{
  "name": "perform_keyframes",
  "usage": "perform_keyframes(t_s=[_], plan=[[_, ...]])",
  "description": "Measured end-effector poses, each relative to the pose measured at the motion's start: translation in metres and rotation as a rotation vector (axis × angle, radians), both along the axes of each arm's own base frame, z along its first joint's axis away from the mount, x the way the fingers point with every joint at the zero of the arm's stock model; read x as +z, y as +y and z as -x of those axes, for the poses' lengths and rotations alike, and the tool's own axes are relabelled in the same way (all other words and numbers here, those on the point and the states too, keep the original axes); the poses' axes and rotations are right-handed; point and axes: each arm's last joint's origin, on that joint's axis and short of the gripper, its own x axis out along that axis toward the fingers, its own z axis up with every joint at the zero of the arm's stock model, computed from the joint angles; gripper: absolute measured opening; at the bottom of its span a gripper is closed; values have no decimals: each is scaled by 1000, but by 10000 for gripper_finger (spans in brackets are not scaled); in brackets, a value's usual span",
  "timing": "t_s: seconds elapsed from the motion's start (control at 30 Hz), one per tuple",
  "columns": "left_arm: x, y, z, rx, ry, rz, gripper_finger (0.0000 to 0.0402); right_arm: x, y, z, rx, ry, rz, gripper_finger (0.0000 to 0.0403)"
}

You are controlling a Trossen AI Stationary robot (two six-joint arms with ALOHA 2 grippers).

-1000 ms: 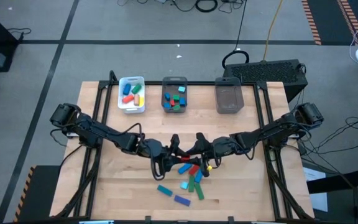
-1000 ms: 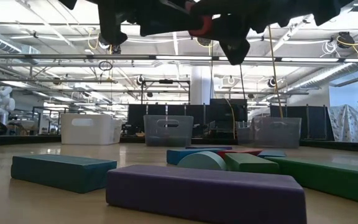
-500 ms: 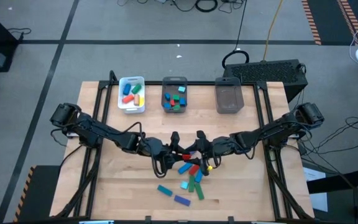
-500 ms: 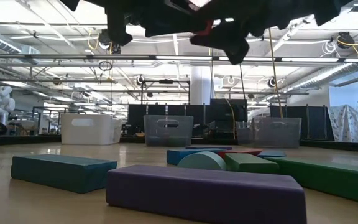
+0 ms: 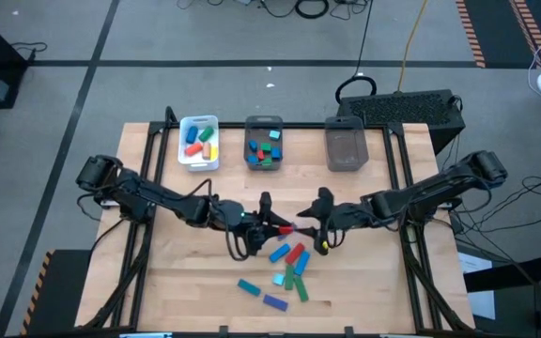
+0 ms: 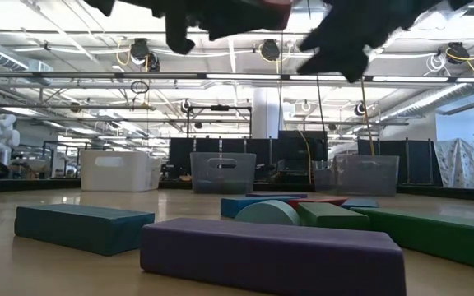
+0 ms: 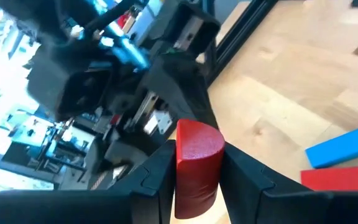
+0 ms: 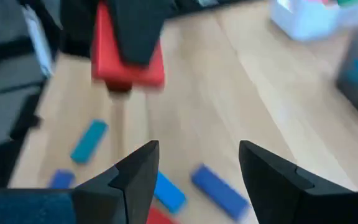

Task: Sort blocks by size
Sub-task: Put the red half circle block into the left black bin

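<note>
My left gripper point(image 5: 272, 222) hangs above the middle of the table point(image 5: 158, 282), its two fingers point(image 7: 157, 177) pinched on a red block point(image 7: 196, 165) that has one rounded end. In my left wrist view the block stands between the fingers with its long axis running along them and its rounded end pointing outward, away from my wrist. From above it shows only as a small red spot at the fingertips, so I cannot tell its tilt there. My right gripper point(image 5: 319, 228) is just beside it, across a small gap, with its fingers point(image 8: 135, 177) spread apart and nothing between them; in my right wrist view the red block sits clear of them in my other gripper's grasp. Below both grippers, towards the near edge of the table, the loose blocks point(image 5: 287, 272) lie flat in a cluster: blue, red, green, teal and purple bars pointing various ways, several of them slanted. In the low view a purple bar point(image 6: 274, 255) lies nearest, its long side across the picture, with a teal bar point(image 6: 81, 224) beside it and a green bar point(image 6: 434, 234) on the other side. At the far edge stand a white tray point(image 5: 184, 158) with coloured blocks in it, a grey bin point(image 5: 249, 122) also holding blocks, and a second grey bin point(image 5: 346, 161).
</note>
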Motion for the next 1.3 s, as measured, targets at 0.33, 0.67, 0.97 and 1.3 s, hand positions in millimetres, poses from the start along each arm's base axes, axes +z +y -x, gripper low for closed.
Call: perform_keyframes(t_s=[0.33,0.67,0.97,1.3], plan=[[-1,34,-6,110,13,17,110,-13,-2,33,-251,235,55,208],[-6,130,-5,492,22,288,111,-29,4,25,-285,269,52,208],[-20,208,21,728,128,488,111,-46,7,16,-289,311,75,208],[-42,235,25,780,181,554,128,-55,12,3,-227,283,107,208]])
